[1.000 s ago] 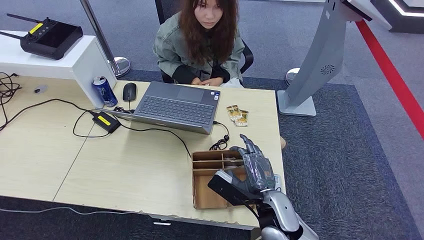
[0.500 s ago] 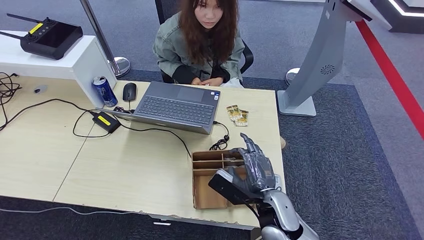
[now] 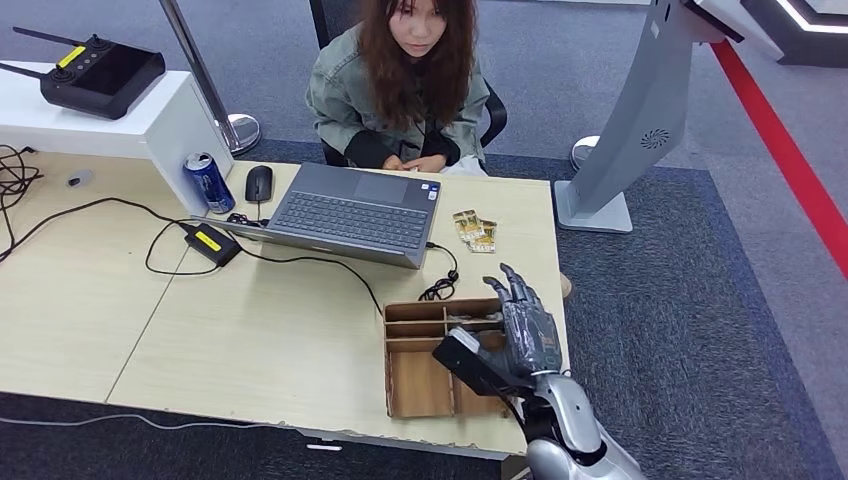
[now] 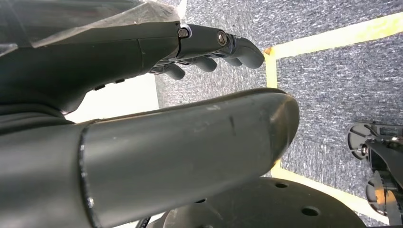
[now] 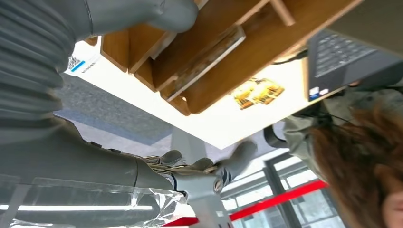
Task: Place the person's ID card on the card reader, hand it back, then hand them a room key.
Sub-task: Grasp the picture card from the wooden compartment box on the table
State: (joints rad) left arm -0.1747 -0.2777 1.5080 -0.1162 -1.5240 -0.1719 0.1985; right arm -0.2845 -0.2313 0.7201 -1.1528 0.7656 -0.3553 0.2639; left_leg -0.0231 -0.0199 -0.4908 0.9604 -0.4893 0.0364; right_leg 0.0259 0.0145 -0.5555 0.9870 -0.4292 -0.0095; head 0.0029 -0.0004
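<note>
At the near right corner of the table (image 3: 250,340), the right robot hand (image 3: 522,325) hovers above the right side of a cardboard divider box (image 3: 425,385), its fingers (image 3: 515,287) straight and slightly apart, pointing away toward the seated person (image 3: 405,85); it holds nothing. In the right wrist view the same robot hand (image 5: 157,166) shows extended fingers with no object between them and the thumb. A flat card (image 5: 204,59) lies in one of the box's narrow slots, its long axis running along the slot, parallel to the divider wall; its printed face is too blurred to read. Whether this is the ID card or a room key cannot be told. Beyond the box, near the far right of the table, a small fan of yellow-patterned cards (image 3: 475,230) lies flat, just beside the right front corner of an open laptop (image 3: 345,212), their long sides running roughly away from the robot. A black cable loops between the laptop and the box. Farther left sit a mouse (image 3: 259,183), a blue can (image 3: 209,182) and a black power brick (image 3: 211,243).

The left robot hand (image 4: 142,52) hangs over grey carpet with yellow floor lines, fingers lightly curled, grasping nothing.
</note>
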